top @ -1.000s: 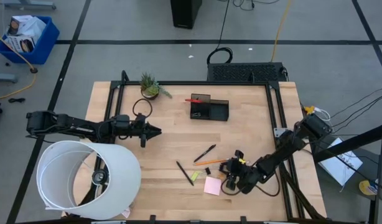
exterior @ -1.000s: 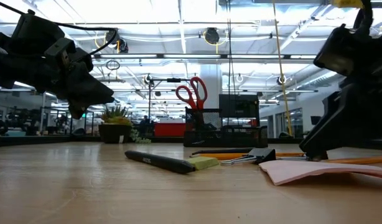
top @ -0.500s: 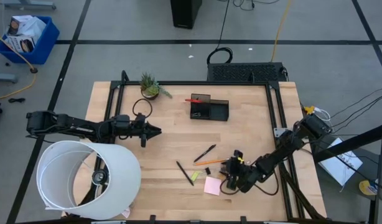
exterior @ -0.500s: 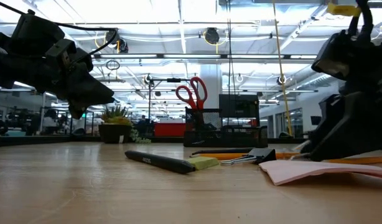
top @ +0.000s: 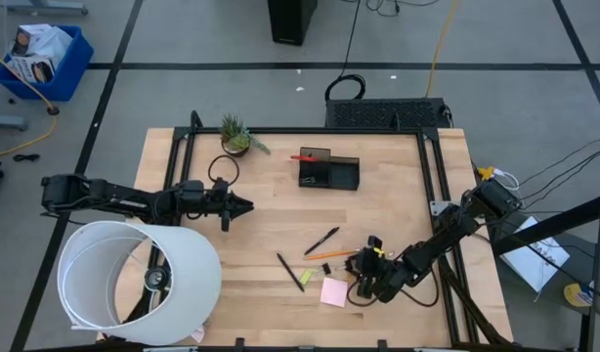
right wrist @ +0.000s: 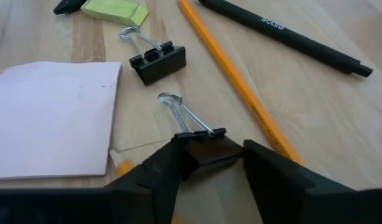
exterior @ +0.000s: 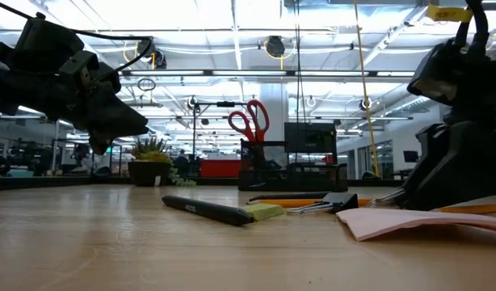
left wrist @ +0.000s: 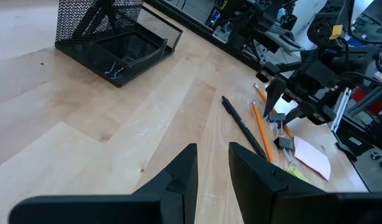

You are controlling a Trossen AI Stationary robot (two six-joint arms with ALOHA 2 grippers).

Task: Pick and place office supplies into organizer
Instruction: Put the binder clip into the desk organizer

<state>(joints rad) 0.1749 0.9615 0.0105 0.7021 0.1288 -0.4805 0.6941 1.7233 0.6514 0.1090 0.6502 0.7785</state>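
Observation:
The black mesh organizer stands at the table's far middle, red-handled scissors upright in it. Near the front lie a black pen, an orange pencil, a second pen beside a yellow-green piece, and a pink pad. Two black binder clips lie by the pad. My right gripper stands low over the nearer clip, open, a finger on each side of its body. My left gripper hovers at the table's left, its fingers a little apart, holding nothing. My right gripper comes slanting down from the table's right. Its fingers stand close against the two ends of the nearer clip's black body. I cannot tell whether they touch it. The clip lies on the table, its wire handle pointing away from the fingers.
The other binder clip lies just beyond, next to the pad. A large white cylinder fills the front left corner, under my left arm. A small potted plant stands at the far left. Black frame rails run along the table's sides.

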